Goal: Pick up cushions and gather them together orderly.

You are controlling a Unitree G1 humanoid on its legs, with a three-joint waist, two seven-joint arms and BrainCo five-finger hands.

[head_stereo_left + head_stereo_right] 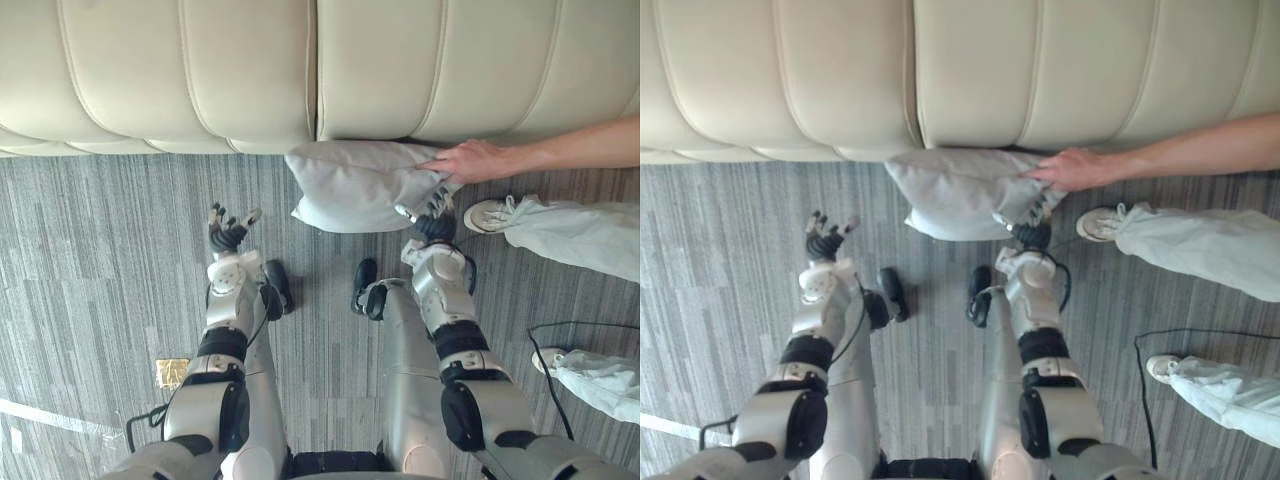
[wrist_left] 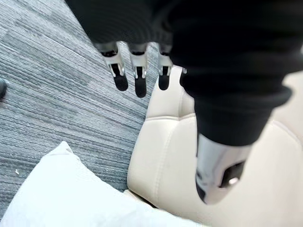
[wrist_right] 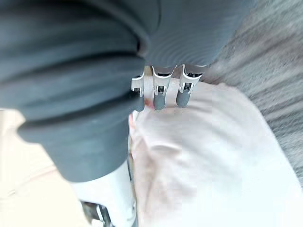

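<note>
At cushion (image 1: 350,185) edge, right hand (image 1: 433,218) — fingers (image 3: 159,98) straight

Cushion (image 1: 350,185) on floor (image 1: 100,250) against sofa (image 1: 250,70) front, person's hand (image 1: 470,160) on its right corner

The robot's left arm (image 1: 222,300) and right arm (image 1: 447,300) have smooth silver-grey shells, broken by black bands on the forearm and black caps at the elbow. The left hand (image 1: 228,232) and the right hand (image 1: 432,215) each have a dark ribbed cover (image 2: 213,71) and silver fingers (image 2: 137,66) with dark tips. The person (image 1: 570,150) on the right wears pale crumpled trousers (image 1: 580,235) and white laced shoes (image 1: 488,214).
</note>
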